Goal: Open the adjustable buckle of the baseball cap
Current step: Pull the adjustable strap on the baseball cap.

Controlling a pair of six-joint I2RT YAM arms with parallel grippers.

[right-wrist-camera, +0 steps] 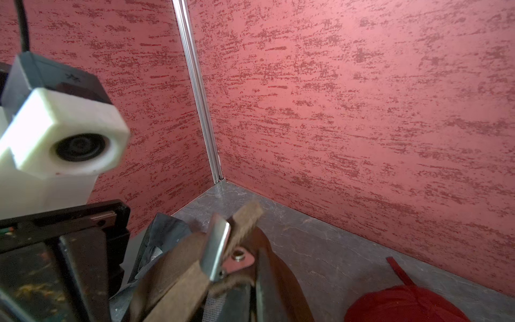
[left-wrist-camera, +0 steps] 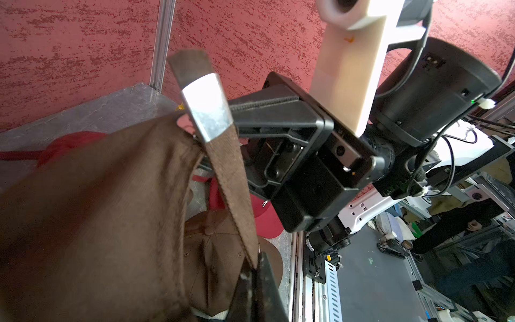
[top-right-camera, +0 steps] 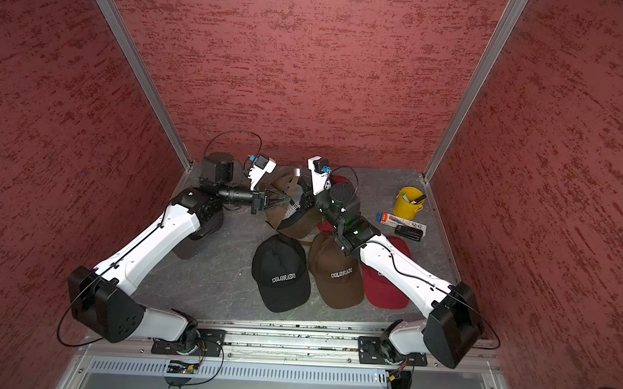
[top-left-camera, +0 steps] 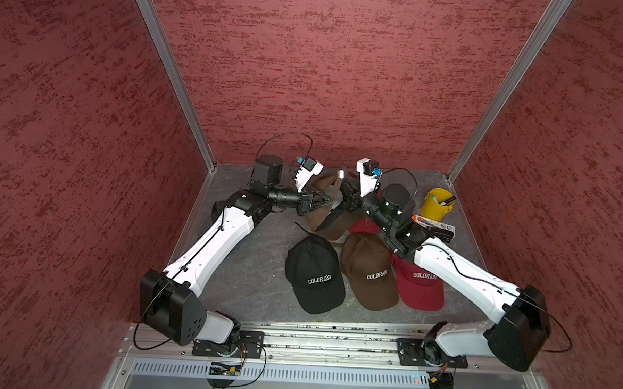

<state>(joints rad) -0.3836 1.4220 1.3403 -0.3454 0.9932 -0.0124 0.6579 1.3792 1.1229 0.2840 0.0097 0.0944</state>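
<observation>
A brown baseball cap (top-left-camera: 320, 217) (left-wrist-camera: 97, 195) is held up off the table at the back, between both arms. Its brown strap (left-wrist-camera: 231, 178) runs through the silver buckle (left-wrist-camera: 207, 108) (top-left-camera: 341, 174) (top-right-camera: 297, 172) (right-wrist-camera: 217, 248), and the strap's free end sticks out past it. My left gripper (left-wrist-camera: 255, 267) (top-left-camera: 333, 202) is shut on the strap below the buckle. My right gripper (right-wrist-camera: 252, 281) (top-right-camera: 304, 195) is shut on the cap's back band right beside the buckle. In the right wrist view the buckle's flap stands tilted off its base plate.
A black cap (top-left-camera: 315, 271), a second brown cap (top-left-camera: 369, 273) and a red cap (top-left-camera: 420, 283) lie in a row at the front. Another red cap (right-wrist-camera: 404, 304) lies behind. A yellow bucket (top-left-camera: 436, 202) and a small box (top-left-camera: 433, 222) sit at the back right. Red walls enclose three sides.
</observation>
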